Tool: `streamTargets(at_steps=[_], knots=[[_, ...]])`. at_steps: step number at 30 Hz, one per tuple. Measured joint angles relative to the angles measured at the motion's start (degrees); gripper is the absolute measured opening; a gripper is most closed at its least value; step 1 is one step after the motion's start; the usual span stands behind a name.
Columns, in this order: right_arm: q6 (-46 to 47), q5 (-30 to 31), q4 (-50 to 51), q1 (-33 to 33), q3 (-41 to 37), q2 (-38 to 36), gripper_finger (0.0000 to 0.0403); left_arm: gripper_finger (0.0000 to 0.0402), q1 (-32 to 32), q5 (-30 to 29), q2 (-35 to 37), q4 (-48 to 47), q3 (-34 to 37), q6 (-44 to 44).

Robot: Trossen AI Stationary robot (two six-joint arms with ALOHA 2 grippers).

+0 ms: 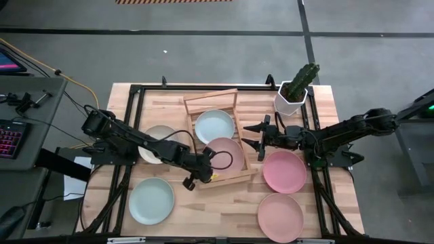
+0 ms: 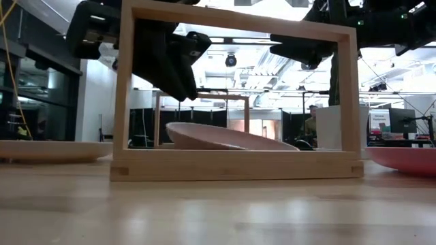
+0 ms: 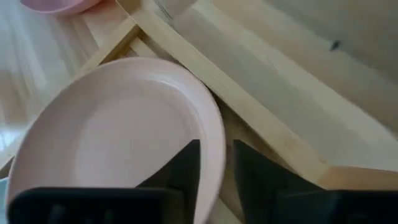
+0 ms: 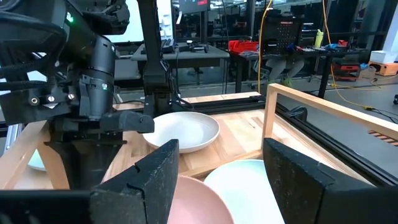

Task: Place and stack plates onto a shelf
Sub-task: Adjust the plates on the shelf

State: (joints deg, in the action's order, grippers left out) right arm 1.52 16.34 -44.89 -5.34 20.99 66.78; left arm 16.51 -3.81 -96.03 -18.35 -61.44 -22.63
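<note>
The shelf (image 1: 211, 97) is a light wooden rack lying askew at mid-table. A mint plate (image 1: 214, 125) lies in its far half and a pink plate (image 1: 228, 153) in its near half. My left gripper (image 1: 205, 167) is at that pink plate's near-left rim, slightly open. My right gripper (image 1: 250, 135) hovers open just right of the shelf, touching nothing. Resting on the table are a cream plate (image 1: 157, 141) under the left arm, a mint plate (image 1: 151, 200) near-left, and two pink plates (image 1: 285, 171) (image 1: 279, 217) on the right. My left gripper (image 3: 216, 167) is above the pink plate's rim (image 3: 219, 140), clear of it, one finger (image 3: 183, 168) over the plate's hollow and the other outside. It comes slanting down from the table's left. In the low view the plate (image 2: 231, 139) sits tilted inside the shelf frame, left rim raised.
A white pot with a cactus (image 1: 296, 90) stands at the far right corner, behind the right arm. A keyboard and a screen sit on a stand off the table's left. The shelf's upright frame (image 2: 238, 165) stands close before the low camera. Bare wood lies along the near edge.
</note>
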Motion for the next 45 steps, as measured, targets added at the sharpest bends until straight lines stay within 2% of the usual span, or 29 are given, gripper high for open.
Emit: streamTargets(at_steps=[2,7,9,11,13,16,20,23,26,30,32,39,45], knots=[[0.0,0.0,0.0,0.0,0.0,0.0,0.0217,0.011,0.0,-2.3,0.2,-0.4,0.0,0.0],[2.3,0.1,0.0,0.1,0.0,0.0,0.0217,0.0153,-0.1,-14.5,4.1,-6.3,0.0,-0.9],[3.2,0.9,0.2,0.1,0.0,0.0,0.0217,0.0161,-1.4,-15.4,6.3,-9.0,0.0,1.8],[4.0,2.4,0.6,0.1,0.0,0.0,0.0217,0.0165,-3.8,-13.0,9.2,-8.7,1.7,6.5],[4.2,4.1,1.1,0.1,0.0,0.0,0.0217,0.0165,-6.6,-9.5,12.3,-4.2,5.8,9.9],[4.4,5.5,1.7,0.1,0.0,0.0,0.0217,0.0162,-9.9,-7.6,16.5,5.4,14.8,12.0],[4.9,6.0,2.0,0.1,0.0,0.0,0.0217,0.0156,-13.5,-8.8,19.1,23.7,26.0,14.9],[4.9,8.4,1.9,0.2,0.0,0.0,0.0217,0.0146,-15.9,-9.1,18.3,34.6,30.7,17.8],[5.6,9.2,1.9,0.9,0.0,0.0,0.0217,0.0116,-17.2,-11.6,15.9,38.1,31.3,20.7],[7.2,9.2,2.4,2.1,0.0,0.0,0.0217,0.0035,-17.4,-16.5,10.2,40.9,29.5,21.6],[7.6,9.2,2.8,2.4,0.0,0.0,0.0217,0.001,-17.4,-17.5,7.0,41.4,27.4,21.6],[7.5,9.1,3.7,2.4,0.0,0.0,0.0217,0.0002,-17.6,-21.4,-2.1,41.1,19.7,20.7],[7.5,8.9,4.1,2.4,0.0,0.0,0.0217,0.0,-17.6,-23.8,-6.4,40.4,15.4,19.5]])
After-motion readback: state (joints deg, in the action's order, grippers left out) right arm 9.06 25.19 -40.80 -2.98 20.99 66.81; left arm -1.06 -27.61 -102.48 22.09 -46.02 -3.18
